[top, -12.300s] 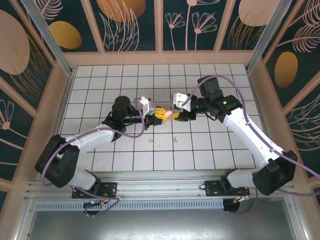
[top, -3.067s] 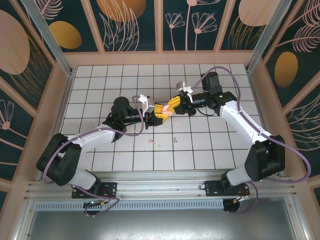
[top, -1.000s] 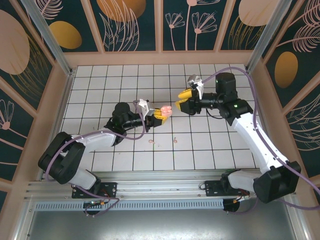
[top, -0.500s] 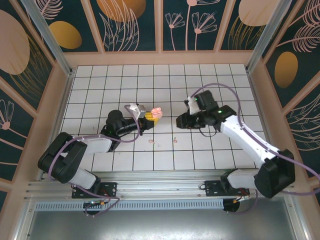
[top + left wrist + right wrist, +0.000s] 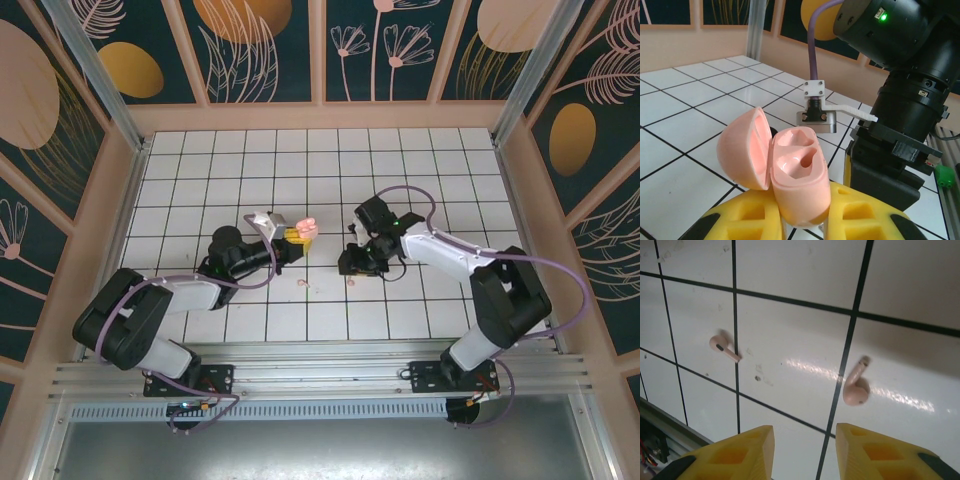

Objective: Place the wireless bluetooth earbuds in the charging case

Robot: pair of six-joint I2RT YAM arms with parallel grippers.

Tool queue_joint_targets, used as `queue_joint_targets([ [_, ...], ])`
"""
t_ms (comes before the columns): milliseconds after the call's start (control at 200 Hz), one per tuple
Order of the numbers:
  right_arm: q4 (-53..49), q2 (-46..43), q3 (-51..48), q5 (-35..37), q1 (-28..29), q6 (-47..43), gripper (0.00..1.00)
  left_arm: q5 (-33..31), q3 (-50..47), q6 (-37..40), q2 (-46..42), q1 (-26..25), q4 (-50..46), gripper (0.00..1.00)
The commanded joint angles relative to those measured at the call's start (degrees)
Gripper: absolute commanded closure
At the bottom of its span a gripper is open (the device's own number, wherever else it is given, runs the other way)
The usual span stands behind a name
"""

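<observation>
Right gripper (image 5: 805, 440) has dropped from the case to just over the pink earbuds (image 5: 856, 389), mid-tabletop (image 5: 200, 160) toward the near edge; jaws part-open, empty. Farther in, left gripper (image 5: 800, 225) stays clamped on the open charging case (image 5: 797, 175), wells empty, so pickup looks next.

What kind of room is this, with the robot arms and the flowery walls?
Most likely a small robot practice booth, not a home. The left arm and right arm are bolted to a metal rail at the edge of a white grid table, and flower-painted wall panels box it in closely.
</observation>
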Motion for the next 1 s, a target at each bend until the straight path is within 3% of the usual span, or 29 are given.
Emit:
queue_joint_targets([
  [0, 0.43, 1.78, 2.96, 3.71, 0.46, -6.77, 0.6, -0.65, -0.67, -0.82, -1.52, 0.75, 2.43, 0.93],
  [160, -0.8, -1.71, 3.57, 8.05, -0.18, -29.61, 0.56, 0.01, -0.92, -0.72, -2.22, 1.07, 2.42, 0.93],
  [300, 1.58, -6.85, 3.29, 0.44, -5.37, -47.15, 0.51, 1.39, -0.67, 0.57, -2.68, 1.07, 1.8, 0.93],
  [400, -0.02, -9.05, 2.24, -4.71, -7.44, -66.26, 0.49, 1.76, -0.34, 1.29, -3.17, 1.09, 1.17, 0.93],
  [571, -5.35, -7.0, 0.86, 0.73, -6.44, -93.21, 0.51, 1.53, 0.38, 3.04, -4.46, 1.06, -1.98, 0.93],
  [706, -5.33, -3.02, -0.06, 8.98, -2.79, -101.99, 0.5, 1.57, 0.38, 3.13, -4.63, 1.07, -2.11, 0.93],
  [996, -1.48, 4.1, 0.22, 8.05, 0.8, -107.56, 0.46, 1.85, 0.38, 2.7, -4.09, 1.07, -1.8, 0.93],
])
